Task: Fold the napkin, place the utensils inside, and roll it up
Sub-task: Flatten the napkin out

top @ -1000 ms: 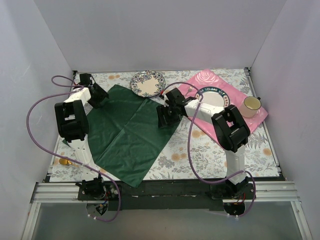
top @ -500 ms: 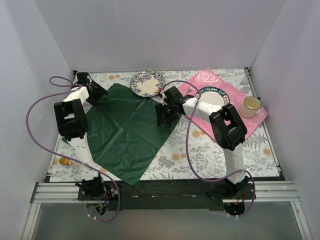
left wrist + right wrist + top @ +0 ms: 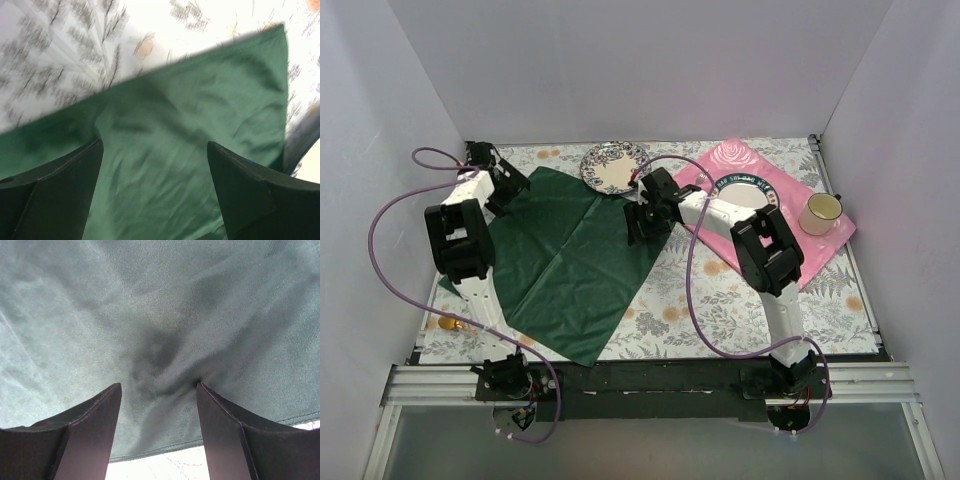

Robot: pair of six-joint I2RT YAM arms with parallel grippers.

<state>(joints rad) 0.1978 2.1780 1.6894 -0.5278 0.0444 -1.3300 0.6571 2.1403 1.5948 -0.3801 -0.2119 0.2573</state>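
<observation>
The dark green napkin [image 3: 570,265] lies spread flat on the flowered table. My left gripper [image 3: 510,187] is open over its far left corner, and the cloth [image 3: 190,120] fills the space between its fingers [image 3: 65,175]. My right gripper [image 3: 640,222] is open at the napkin's right edge. Its fingertips [image 3: 107,405] press on the cloth [image 3: 150,305], which is puckered between them, just inside the hem. One gold utensil [image 3: 450,323] lies at the near left of the table, partly behind the left arm. Other gold cutlery is out of view.
A small flowered plate [image 3: 615,166] sits at the back, close to the napkin's far edge. The pink rose placemat [image 3: 735,157] at the right carries a rimmed plate [image 3: 745,195] and a cream cup [image 3: 822,212]. White walls enclose the table on three sides.
Both grippers have moved a little toward the far left. The napkin has slid with them, so its near corner and right corner have shifted up and left.
</observation>
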